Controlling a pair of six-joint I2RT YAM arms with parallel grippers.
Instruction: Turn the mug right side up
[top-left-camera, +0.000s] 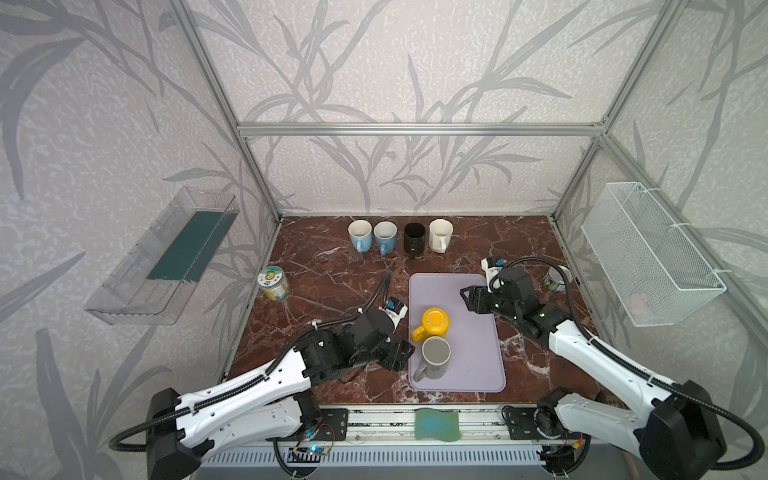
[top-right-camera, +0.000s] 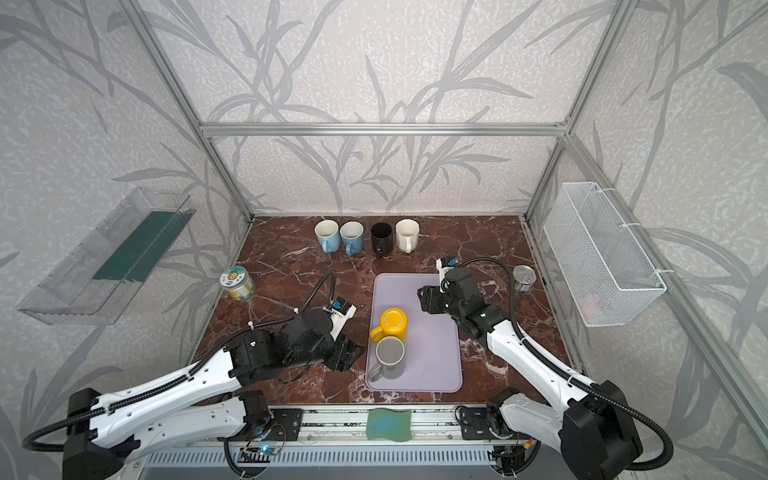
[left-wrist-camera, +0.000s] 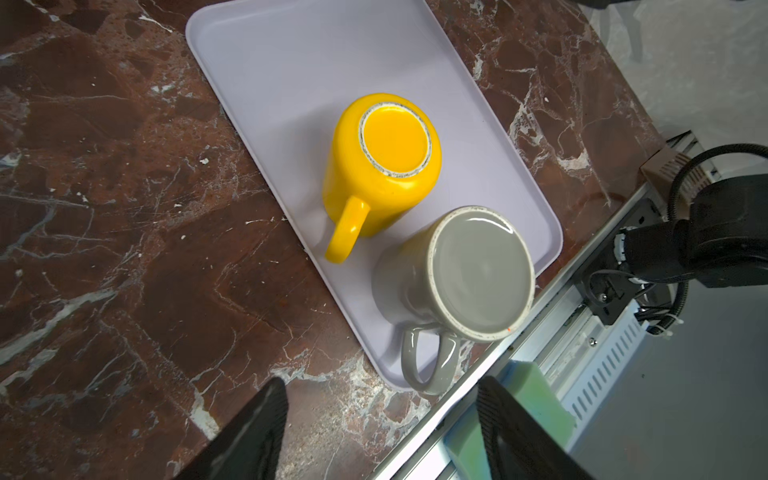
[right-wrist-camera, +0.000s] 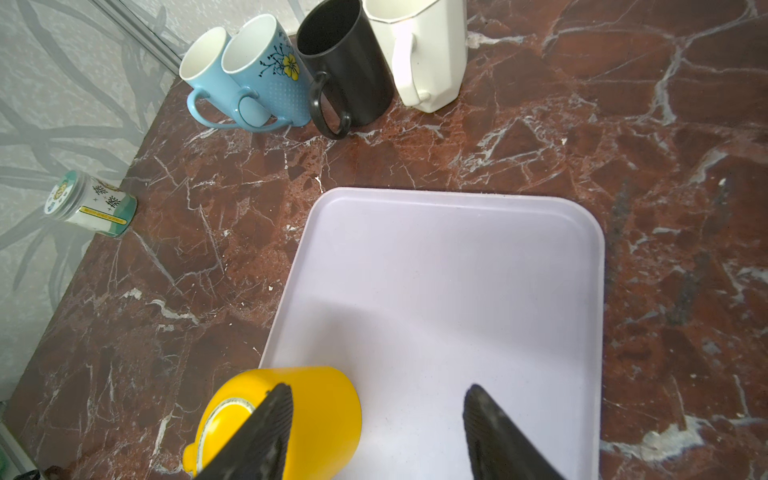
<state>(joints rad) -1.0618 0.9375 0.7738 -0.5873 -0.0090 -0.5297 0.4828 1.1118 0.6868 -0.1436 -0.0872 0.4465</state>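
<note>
Yellow mug (top-left-camera: 432, 324) stood upside down on the lilac tray (top-left-camera: 469, 361), base up, near the middle of the tray's left side, and its handle pointed to the left and toward you. Grey mug (top-left-camera: 435, 357) sat upside down as well, just in front of the yellow mug and nearly touching it, with its handle reaching the tray's left rim by the near corner. The left wrist view showed both bases clearly: yellow mug (left-wrist-camera: 382, 166), grey mug (left-wrist-camera: 478, 274).

Your left gripper (top-left-camera: 401, 353) hung over the marble table (top-left-camera: 332, 282), just beside the tray's left edge and level with the grey mug. Its jaws stood wide apart with nothing between them (left-wrist-camera: 382, 384).

Your right gripper (top-left-camera: 467, 299) hovered above the tray's far right part, beyond the yellow mug and clear of it. Its jaws were also spread wide and empty (right-wrist-camera: 378, 388); in the right wrist view one finger (right-wrist-camera: 266, 432) overlapped the yellow mug (right-wrist-camera: 324, 407), but I could not tell any contact there.

Along the back wall you had four upright mugs in a row: two blue mugs (top-left-camera: 359, 235) (top-left-camera: 384, 237), a black mug (top-left-camera: 414, 237) and a white mug (top-left-camera: 440, 235).
</note>
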